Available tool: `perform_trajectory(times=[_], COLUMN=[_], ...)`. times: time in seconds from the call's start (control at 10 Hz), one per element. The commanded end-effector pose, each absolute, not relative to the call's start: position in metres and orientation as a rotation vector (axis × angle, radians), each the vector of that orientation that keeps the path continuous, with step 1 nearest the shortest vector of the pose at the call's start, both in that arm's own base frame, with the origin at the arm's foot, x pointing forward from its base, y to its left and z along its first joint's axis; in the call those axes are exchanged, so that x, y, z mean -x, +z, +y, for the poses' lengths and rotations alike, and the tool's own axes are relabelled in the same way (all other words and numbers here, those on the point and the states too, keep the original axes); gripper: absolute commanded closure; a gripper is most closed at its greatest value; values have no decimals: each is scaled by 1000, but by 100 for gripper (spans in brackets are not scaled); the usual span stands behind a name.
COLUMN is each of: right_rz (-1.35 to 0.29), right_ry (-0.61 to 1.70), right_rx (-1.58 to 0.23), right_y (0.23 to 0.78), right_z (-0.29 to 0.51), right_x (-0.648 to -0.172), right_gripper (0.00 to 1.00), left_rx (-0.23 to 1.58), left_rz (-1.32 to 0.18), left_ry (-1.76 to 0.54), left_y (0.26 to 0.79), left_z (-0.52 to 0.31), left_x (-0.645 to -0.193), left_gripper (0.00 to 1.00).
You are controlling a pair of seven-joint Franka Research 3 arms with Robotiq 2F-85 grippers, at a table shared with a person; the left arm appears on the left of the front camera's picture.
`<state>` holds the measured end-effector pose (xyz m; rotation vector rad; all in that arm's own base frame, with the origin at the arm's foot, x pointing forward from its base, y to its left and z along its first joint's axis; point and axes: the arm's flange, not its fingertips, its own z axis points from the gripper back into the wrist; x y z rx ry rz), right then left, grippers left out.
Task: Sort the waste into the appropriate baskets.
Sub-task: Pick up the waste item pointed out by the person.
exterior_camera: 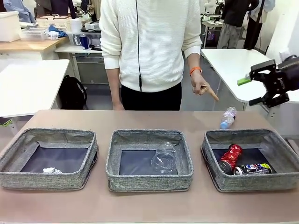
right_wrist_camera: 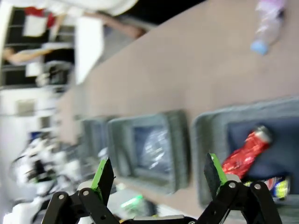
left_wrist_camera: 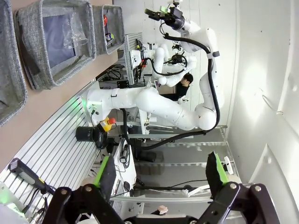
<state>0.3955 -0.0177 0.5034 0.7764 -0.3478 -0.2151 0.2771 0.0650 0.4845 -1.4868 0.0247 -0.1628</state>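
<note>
Three grey woven baskets stand in a row. The left basket (exterior_camera: 46,180) holds a crumpled white paper wad (exterior_camera: 52,171). A clear plastic cup (exterior_camera: 164,159) lies in the middle basket (exterior_camera: 149,180). The right basket (exterior_camera: 254,183) holds a crushed red can (exterior_camera: 231,157) and a dark printed can (exterior_camera: 252,169). Behind it, a small clear bottle (exterior_camera: 228,117) lies on the table. My right gripper (exterior_camera: 250,91) hovers open high above the table's right end, empty, with the bottle (right_wrist_camera: 268,23) and red can (right_wrist_camera: 245,151) below it. My left gripper (left_wrist_camera: 160,175) is open, empty, facing off the table.
A person in a white sweater stands at the far side, one hand (exterior_camera: 203,87) pointing a finger down toward the bottle. White tables stand behind on both sides. Bare brown tabletop runs in front of and behind the baskets.
</note>
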Motion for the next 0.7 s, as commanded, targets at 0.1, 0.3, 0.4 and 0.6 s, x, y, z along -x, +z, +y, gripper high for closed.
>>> perform_trajectory(times=[0.1,0.3,0.4,0.6], right_rz=[-455,-482,-482,-483], right_ry=[-533,-217,-217,-281], right_rx=[543,-460,-460,-276], right_y=[509,514,514,511], right_z=[-26,-25,-25,-35], right_x=[-387,-399,-399,-415], right_gripper=[0,0,0,0], left_rx=[1502,1502,1502,1502], left_rz=[22,22,22,22], left_ry=[-159,-159,-159,-159], left_y=[488,488,488,488], left_z=[64,64,64,64], left_x=[-276,-276,-276,-276], left_gripper=[0,0,0,0])
